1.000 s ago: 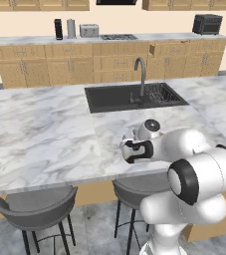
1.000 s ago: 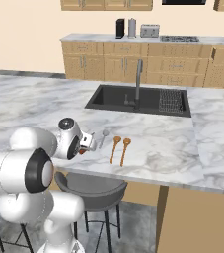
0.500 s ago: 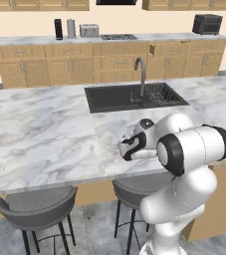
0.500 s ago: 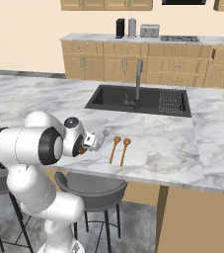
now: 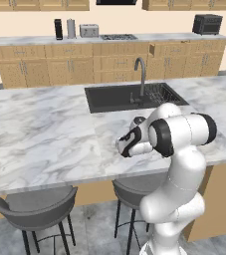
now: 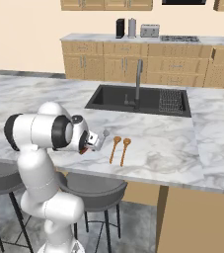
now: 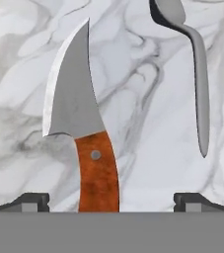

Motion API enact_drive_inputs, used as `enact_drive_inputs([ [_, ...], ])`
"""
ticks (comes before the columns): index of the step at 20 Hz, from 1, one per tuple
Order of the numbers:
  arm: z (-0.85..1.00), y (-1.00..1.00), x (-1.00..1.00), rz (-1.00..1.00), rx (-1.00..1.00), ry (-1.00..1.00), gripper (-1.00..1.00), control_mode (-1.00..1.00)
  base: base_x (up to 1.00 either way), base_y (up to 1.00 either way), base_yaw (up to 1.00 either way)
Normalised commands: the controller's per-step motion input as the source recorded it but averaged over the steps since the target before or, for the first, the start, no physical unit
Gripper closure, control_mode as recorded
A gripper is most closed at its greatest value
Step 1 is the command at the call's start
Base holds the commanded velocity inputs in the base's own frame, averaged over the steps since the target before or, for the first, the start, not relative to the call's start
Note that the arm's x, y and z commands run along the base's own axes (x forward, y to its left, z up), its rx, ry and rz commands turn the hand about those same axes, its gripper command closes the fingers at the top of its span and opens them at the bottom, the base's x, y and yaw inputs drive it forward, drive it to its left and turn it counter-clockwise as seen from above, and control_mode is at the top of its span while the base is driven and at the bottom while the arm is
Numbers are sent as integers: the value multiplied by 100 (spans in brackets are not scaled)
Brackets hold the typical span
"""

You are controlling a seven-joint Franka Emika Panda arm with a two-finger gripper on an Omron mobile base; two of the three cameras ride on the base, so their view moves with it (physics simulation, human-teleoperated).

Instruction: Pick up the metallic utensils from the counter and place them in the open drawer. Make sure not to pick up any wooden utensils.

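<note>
Reddish-brown handle, rivet at centre, curved silver blade: knife (image 7: 86, 143) flat on marble counter (image 7: 148, 123), blade toward 12 o'clock. Grey spoon (image 7: 192, 74) at 1 o'clock (all metal, slim, likely slippery). Gripper (image 7: 111, 200) spread wide, straddling handle. Probably light, rigid; best pinched across handle.

knife (image 7: 84, 128) handle end cut off below, grey spoon (image 7: 192, 64) bowl cropped at top

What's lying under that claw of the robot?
On the marble counter beneath the open claw lie a red-handled knife and a grey metal spoon. The knife's handle end is covered.
</note>
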Motion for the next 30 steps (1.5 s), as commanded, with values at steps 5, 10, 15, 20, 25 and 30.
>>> enact_drive_inputs([
  [5,-36,7,36,-5,0,6,-100,-100,0,0,0],
  [10,-61,6,12,-6,0,1,100,-100,0,0,0],
  [15,-35,0,0,-5,0,0,100,-100,0,0,0],
  [20,3,-5,-4,1,0,0,100,-100,0,0,0],
  [25,74,-48,-44,6,0,-1,100,-100,0,0,0],
  [30,100,-63,-75,2,-1,0,100,-100,0,0,0],
])
